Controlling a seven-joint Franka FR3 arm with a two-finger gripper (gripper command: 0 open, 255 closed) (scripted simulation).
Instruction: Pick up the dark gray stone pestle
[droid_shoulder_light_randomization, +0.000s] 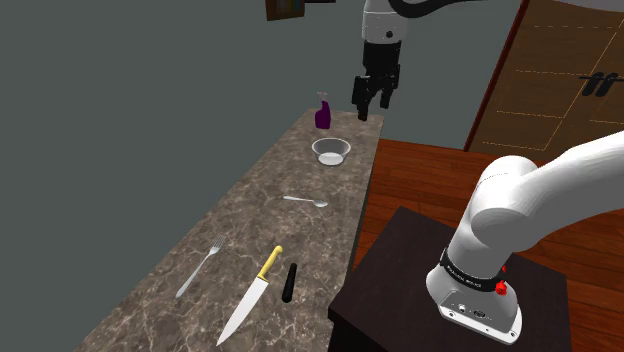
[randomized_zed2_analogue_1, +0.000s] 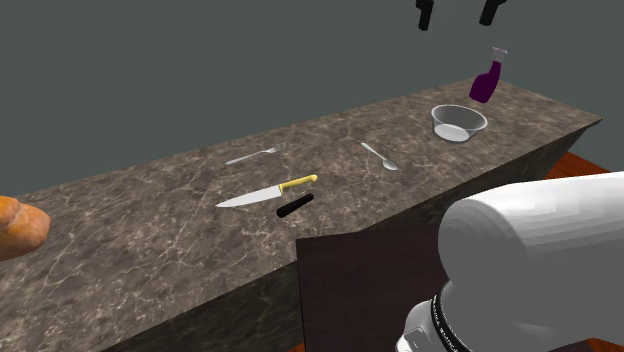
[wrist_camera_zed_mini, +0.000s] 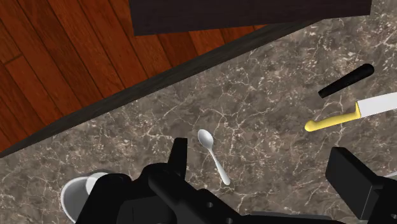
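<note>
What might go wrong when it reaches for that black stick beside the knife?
1. The pestle lies close beside the knife; the open tool could nudge or catch the knife instead.
2. The pestle lies near the counter edge and looks round, so a bump might roll it off.

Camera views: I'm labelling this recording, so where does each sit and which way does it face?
Shoulder view: beside the stand, looking down along the counter; shows the white arm and raised end effector.
Second exterior view: near the stand, facing across the counter toward the grey wall; shows the white arm close up.
Wrist view: on the hand, looking down at counter and wood floor; shows the open fingers.
Shared: all three show the black pestle, knife and spoon.
</note>
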